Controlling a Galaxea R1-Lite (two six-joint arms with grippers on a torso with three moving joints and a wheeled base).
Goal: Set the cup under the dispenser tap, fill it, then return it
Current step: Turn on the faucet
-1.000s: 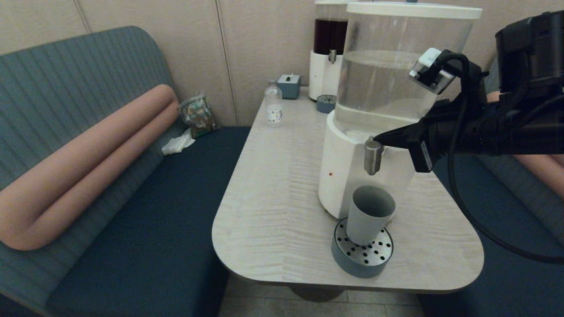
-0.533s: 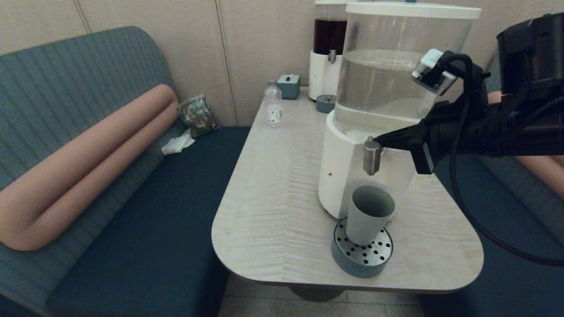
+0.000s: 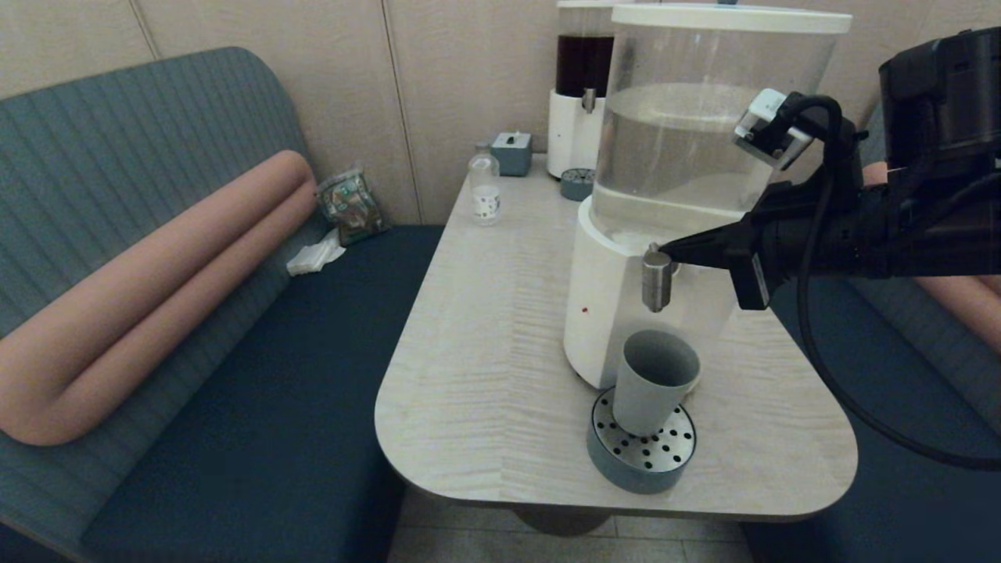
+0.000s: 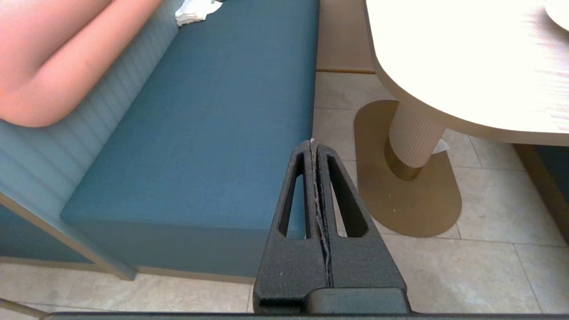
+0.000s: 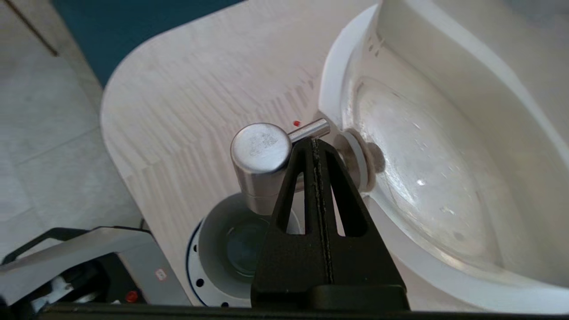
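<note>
Right gripper (image 5: 314, 143) fingers pressed together, holding nothing, tips resting at the thin lever just behind the round top of the dispenser tap (image 5: 260, 160); in the head view the same gripper (image 3: 665, 252) reaches in from the right, tips touching the top of the tap (image 3: 656, 280). Tap sticks out of the white base of the big clear tank (image 3: 688, 125), tank partly full of pale liquid. Cup (image 3: 654, 381) stands upright right below the tap, on the perforated metal drip tray (image 3: 643, 457), close to the white base. From the right wrist view, cup (image 5: 231, 253) interior shows under the tap with some liquid at the bottom. Tray sits near the front edge of the desk (image 3: 485, 344). Farther back on the desk: small clear bottle (image 3: 486, 188), tissue box (image 3: 512, 152), second dispenser with dark liquid (image 3: 583, 86) with its own small tray. Left gripper (image 4: 314, 146) fingers closed, empty, hanging off the desk above the floor beside the blue bench seat (image 4: 213, 124), near the desk's pedestal (image 4: 411, 138). Not seen in the head view.
</note>
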